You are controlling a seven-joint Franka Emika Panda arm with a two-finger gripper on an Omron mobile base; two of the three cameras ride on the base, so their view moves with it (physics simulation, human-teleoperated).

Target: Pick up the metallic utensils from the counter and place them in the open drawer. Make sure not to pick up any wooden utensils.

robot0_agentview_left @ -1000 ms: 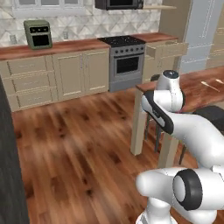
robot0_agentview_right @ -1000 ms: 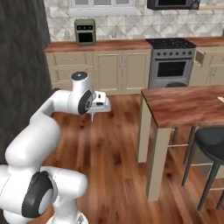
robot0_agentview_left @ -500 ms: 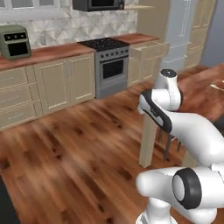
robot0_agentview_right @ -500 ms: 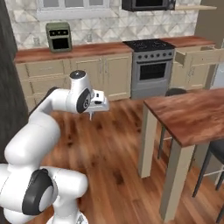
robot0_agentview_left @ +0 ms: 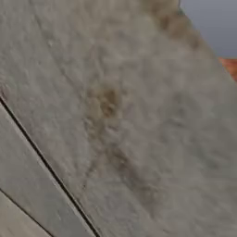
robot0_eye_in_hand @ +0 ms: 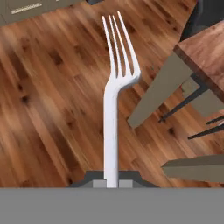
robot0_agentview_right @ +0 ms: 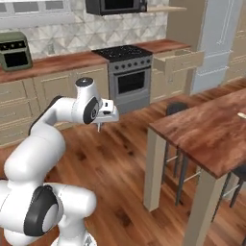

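**Fork in the hand, drawer yet to be reached**

One metal fork (robot0_eye_in_hand: 114, 92) is held by its handle in the hand (robot0_eye_in_hand: 111, 183), the jaws pinched narrow on it; the tines point away from the camera, over the wooden floor (robot0_eye_in_hand: 52, 87). In the right base view the hand (robot0_agentview_right: 99, 126) hangs in mid-air over the floor, well apart from both the tabletop (robot0_agentview_right: 211, 126) at the right and the open drawer (robot0_agentview_right: 177, 59), which juts from the cabinet run beside the stove (robot0_agentview_right: 126, 77). The fork is thus judged to be in transit — lifted, not yet delivered.

Several things could go wrong from here. The grip is taken at the very end of a slim handle, so a sharp swing or a jolt of the base could let the fork pivot or slip to the floor. The long tines reach ahead of the hand and could strike the drawer front if the approach is made too low. A release before the hand is over the drawer's hollow would drop the fork outside it.

Counted: one fork held; one drawer seen open; one pale small item (robot0_agentview_right: 241, 115) on the tabletop, too small to be identified; one stove; two stools (robot0_agentview_right: 177, 109) by the tabletop.
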